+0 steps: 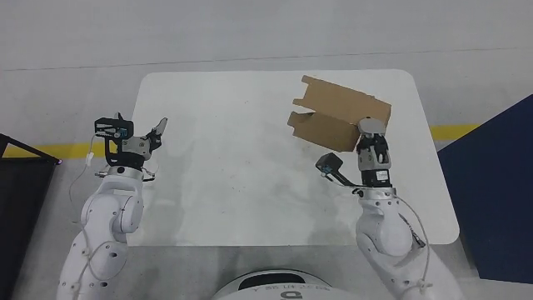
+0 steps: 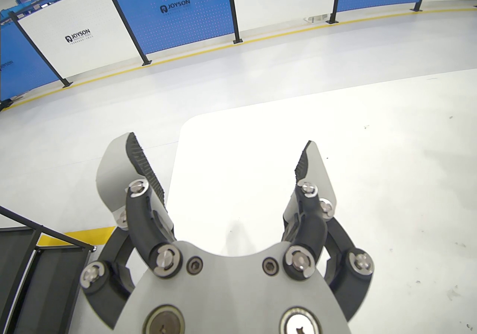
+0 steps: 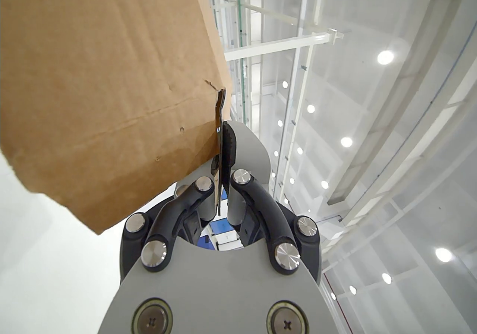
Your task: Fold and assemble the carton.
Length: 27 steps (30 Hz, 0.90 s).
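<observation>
one brown carton (image 1: 337, 112) is up over the white desk (image 1: 233, 158), its edge pinched tight in the right gripper (image 3: 223, 149). the left gripper (image 2: 220, 151) is wide open, holding nothing.

Free table (image 1: 233, 175) room left of carton (image 1: 337, 107)

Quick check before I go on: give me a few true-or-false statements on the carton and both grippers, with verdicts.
1. The right gripper is shut on an edge of the carton. True.
2. The left gripper grips the carton too. False: it is open and empty, near the left edge of the table, apart from the carton.
3. The carton is at the table's centre. False: it is over the table's right side.
4. One end of the carton is open. True.
</observation>
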Each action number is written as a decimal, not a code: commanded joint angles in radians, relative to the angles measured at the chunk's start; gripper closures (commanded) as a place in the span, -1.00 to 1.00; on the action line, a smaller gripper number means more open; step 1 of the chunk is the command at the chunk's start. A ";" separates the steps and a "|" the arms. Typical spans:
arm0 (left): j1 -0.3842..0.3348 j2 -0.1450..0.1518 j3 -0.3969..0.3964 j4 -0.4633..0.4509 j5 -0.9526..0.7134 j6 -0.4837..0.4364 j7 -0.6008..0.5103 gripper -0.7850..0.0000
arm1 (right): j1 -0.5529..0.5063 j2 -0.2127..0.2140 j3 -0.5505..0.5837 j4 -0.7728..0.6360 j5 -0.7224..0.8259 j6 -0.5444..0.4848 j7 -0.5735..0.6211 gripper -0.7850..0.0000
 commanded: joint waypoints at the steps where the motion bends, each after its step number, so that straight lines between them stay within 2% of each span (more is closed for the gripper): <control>1: 0.000 0.000 0.000 0.000 0.000 0.000 0.000 -1.00 | 0.000 0.000 0.000 0.000 0.002 -0.024 -0.001 1.00; 7: 0.000 0.000 0.000 0.000 0.000 0.000 0.000 -1.00 | 0.000 0.000 0.000 0.000 0.002 -0.024 -0.001 1.00; 10: 0.000 0.000 0.000 0.000 0.000 0.000 0.000 -1.00 | 0.022 0.000 0.009 0.054 -0.124 -0.057 0.019 1.00; 11: 0.000 0.000 0.000 0.000 0.000 0.000 0.000 -1.00 | 0.037 -0.004 0.002 0.057 -0.199 -0.050 0.061 1.00; 14: 0.000 0.000 0.000 0.000 0.000 0.000 0.000 -1.00 | 0.075 0.001 0.026 0.010 -0.199 0.032 0.092 1.00; 18: 0.000 0.000 0.000 0.000 0.000 0.000 0.000 -1.00 | 0.099 0.034 0.117 -0.040 -0.199 0.123 0.010 1.00; 23: 0.000 0.000 0.000 0.000 0.000 0.000 0.000 -1.00 | 0.071 0.067 0.226 -0.085 -0.199 0.205 -0.113 1.00; 25: 0.000 0.000 0.000 0.000 0.000 0.000 0.000 -1.00 | 0.067 0.068 0.224 -0.094 -0.199 0.194 -0.115 1.00; 27: 0.000 0.000 0.000 0.000 0.000 0.000 0.000 -1.00 | 0.069 0.061 0.154 -0.096 -0.199 0.178 -0.082 1.00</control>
